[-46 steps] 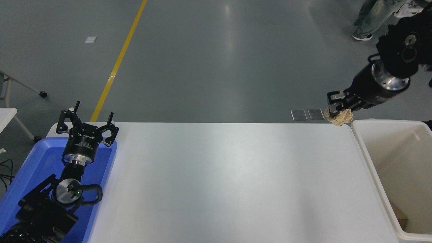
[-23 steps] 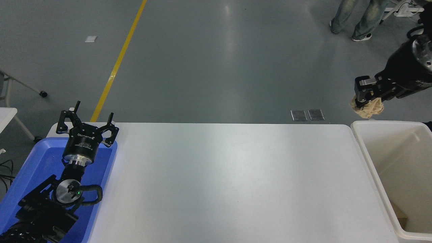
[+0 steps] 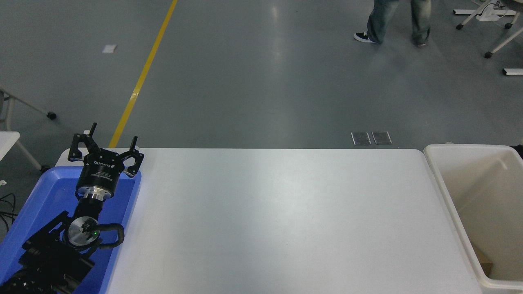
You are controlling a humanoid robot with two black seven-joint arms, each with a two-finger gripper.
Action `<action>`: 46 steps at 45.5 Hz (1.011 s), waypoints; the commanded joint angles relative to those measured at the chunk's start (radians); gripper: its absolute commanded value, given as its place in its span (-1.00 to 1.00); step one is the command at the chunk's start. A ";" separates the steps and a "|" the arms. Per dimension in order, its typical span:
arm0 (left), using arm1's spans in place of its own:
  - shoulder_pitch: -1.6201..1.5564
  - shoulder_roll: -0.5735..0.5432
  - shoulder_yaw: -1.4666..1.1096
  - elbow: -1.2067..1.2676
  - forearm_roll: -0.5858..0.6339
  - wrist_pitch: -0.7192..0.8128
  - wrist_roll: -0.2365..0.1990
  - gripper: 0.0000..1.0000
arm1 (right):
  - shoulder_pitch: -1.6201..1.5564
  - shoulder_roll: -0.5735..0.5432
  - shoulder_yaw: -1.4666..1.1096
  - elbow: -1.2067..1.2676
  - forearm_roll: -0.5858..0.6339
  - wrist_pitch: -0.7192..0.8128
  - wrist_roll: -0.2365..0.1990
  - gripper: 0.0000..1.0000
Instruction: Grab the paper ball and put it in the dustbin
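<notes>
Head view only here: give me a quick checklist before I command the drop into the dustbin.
1. Right gripper in view: not ok, it is out of frame.
2. Paper ball in view: not ok, nowhere in the picture.
3. Dustbin at the table's right end, open: ok.
4. Ball above the dustbin: cannot tell.
5. Left gripper parked over the blue tray, open: ok.
6. Person's legs far off on the floor: ok.

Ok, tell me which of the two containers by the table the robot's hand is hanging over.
The blue tray at the left: the left hand is above its far end. The cream bin at the right has no hand in view near it.
</notes>
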 commanded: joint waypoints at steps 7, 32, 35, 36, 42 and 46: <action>0.000 -0.001 0.000 0.000 0.000 0.000 0.000 1.00 | -0.714 0.173 0.437 -0.421 -0.004 -0.216 0.047 -1.00; 0.000 -0.001 0.000 0.000 0.000 0.000 0.000 1.00 | -0.957 0.419 0.464 -0.642 0.092 -0.350 0.047 -1.00; 0.000 0.000 0.000 0.000 0.000 0.000 0.000 1.00 | -0.959 0.426 0.464 -0.647 0.092 -0.351 0.047 -1.00; -0.002 0.000 0.000 0.000 0.000 0.000 0.000 1.00 | -0.959 0.429 0.464 -0.653 0.092 -0.351 0.047 -1.00; 0.000 0.000 0.000 0.000 0.000 0.000 0.000 1.00 | -0.959 0.448 0.463 -0.681 0.092 -0.353 0.049 -1.00; 0.000 -0.001 0.000 0.000 0.000 0.000 0.000 1.00 | -0.959 0.449 0.463 -0.688 0.092 -0.356 0.049 -0.61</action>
